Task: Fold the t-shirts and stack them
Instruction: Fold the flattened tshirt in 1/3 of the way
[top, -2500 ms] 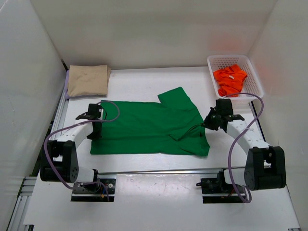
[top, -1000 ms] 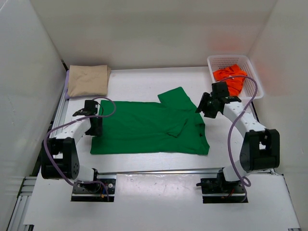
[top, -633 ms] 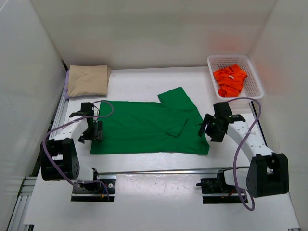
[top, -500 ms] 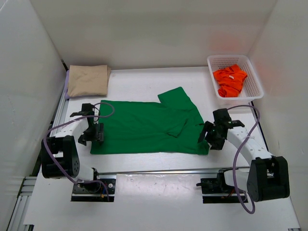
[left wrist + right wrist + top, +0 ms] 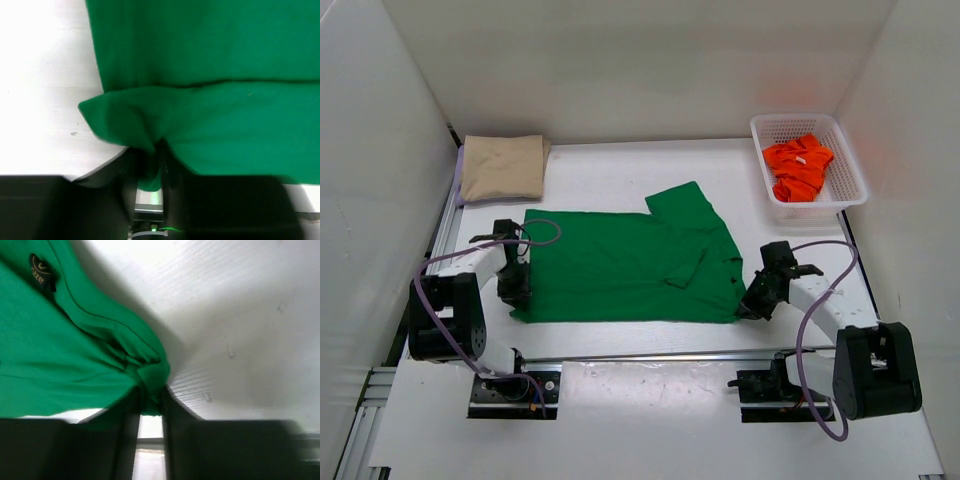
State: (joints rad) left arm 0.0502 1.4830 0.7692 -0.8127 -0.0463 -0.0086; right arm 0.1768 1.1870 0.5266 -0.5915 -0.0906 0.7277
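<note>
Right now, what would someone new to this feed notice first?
The green t-shirt spread out mid-table, with the left jaws pinching its near left corner and the right jaws its near right corner. Next, the orange-red t-shirt crumpled in the white basket far right, and the folded tan t-shirt far left.

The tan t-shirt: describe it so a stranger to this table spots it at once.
On the white table, look to the far left corner. The tan t-shirt lies there folded into a neat rectangle, unlike the green t-shirt spread mid-table and the orange-red t-shirt crumpled in the lattice basket.
</note>
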